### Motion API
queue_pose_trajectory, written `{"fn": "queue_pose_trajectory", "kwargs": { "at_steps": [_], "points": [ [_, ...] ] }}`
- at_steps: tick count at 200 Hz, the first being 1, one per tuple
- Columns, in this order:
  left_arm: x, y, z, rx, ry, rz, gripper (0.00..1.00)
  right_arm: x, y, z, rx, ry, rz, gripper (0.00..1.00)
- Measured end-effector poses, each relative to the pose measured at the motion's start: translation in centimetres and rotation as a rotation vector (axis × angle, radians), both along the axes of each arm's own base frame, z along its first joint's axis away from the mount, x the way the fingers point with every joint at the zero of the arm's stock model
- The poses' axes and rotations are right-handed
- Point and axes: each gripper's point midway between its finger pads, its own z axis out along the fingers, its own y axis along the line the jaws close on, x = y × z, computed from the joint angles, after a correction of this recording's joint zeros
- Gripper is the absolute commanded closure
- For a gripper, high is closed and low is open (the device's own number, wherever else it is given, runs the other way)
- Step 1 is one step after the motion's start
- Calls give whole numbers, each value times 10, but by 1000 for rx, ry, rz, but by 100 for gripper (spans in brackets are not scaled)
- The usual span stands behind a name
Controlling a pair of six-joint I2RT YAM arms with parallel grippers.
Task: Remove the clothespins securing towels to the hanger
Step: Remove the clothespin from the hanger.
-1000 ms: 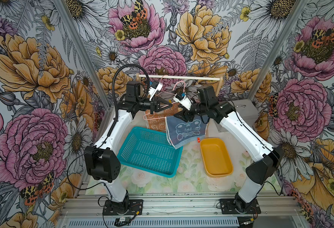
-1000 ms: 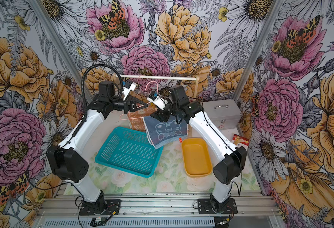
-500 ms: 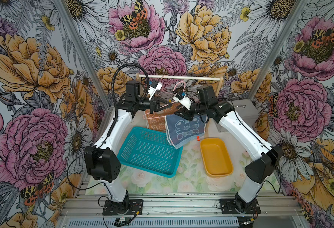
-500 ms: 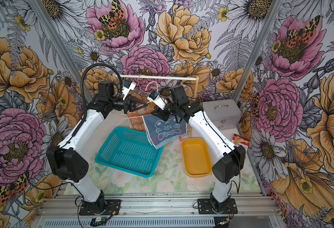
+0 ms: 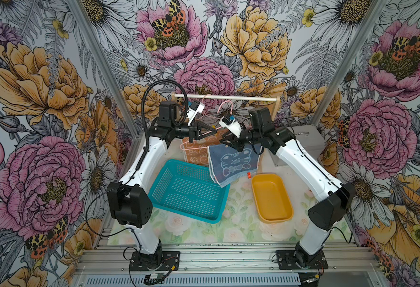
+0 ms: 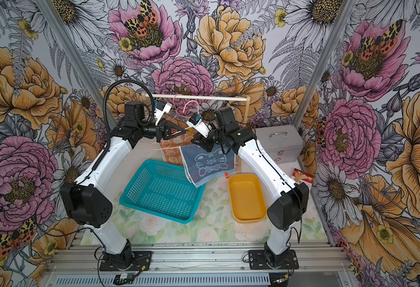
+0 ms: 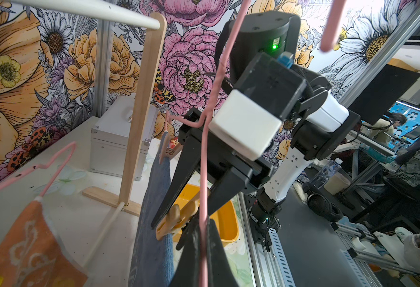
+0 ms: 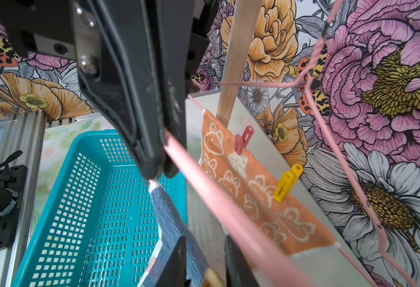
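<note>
One pink wire hanger hangs from the rod; a second is held up off it. My left gripper (image 5: 213, 129) (image 7: 202, 223) is shut on the wire of the hanger (image 7: 205, 174) that carries the denim-blue tiger towel (image 5: 233, 164) (image 7: 151, 198). My right gripper (image 5: 221, 142) (image 7: 166, 234) (image 8: 204, 238) is closing on a pale wooden clothespin (image 7: 171, 221) (image 8: 212, 279) at that towel's near top corner. A second wooden clothespin (image 7: 165, 149) pins its far corner. Behind hangs the orange bunny towel (image 5: 194, 151) (image 8: 253, 193), held by a red clothespin (image 8: 242, 143) and a yellow clothespin (image 8: 287, 182).
A teal basket (image 5: 186, 196) lies under the towels with a yellow tub (image 5: 271, 196) to its right. A small red item (image 5: 248, 175) lies between them. A silver case (image 5: 305, 139) stands at the back right, beside the wooden rack's rod (image 5: 225, 97).
My right gripper's jaws have narrowed around the wooden clothespin on the blue towel. The left arm has stayed still on the hanger wire.
</note>
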Motion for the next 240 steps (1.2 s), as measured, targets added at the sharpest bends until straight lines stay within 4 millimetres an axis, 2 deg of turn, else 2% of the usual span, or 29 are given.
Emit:
{"fn": "queue_pose_trajectory", "kwargs": {
  "at_steps": [21,40,57,112,179,240],
  "points": [
    [2,-1,-1,-2,15,-6,100,-1,0,0,8,9,4,70],
    [3,-1,-2,-4,19,-13,100,-1,1,0,13,17,10,57],
    [5,-2,-6,-6,30,-21,100,-4,3,0,23,25,27,50],
    [4,-1,-4,-18,38,-43,100,-8,5,2,36,28,56,50],
    [4,0,0,-33,35,-68,100,-10,8,2,45,16,99,56],
    [12,-4,-11,-42,77,-105,100,3,18,-32,15,64,123,58]
  ]
}}
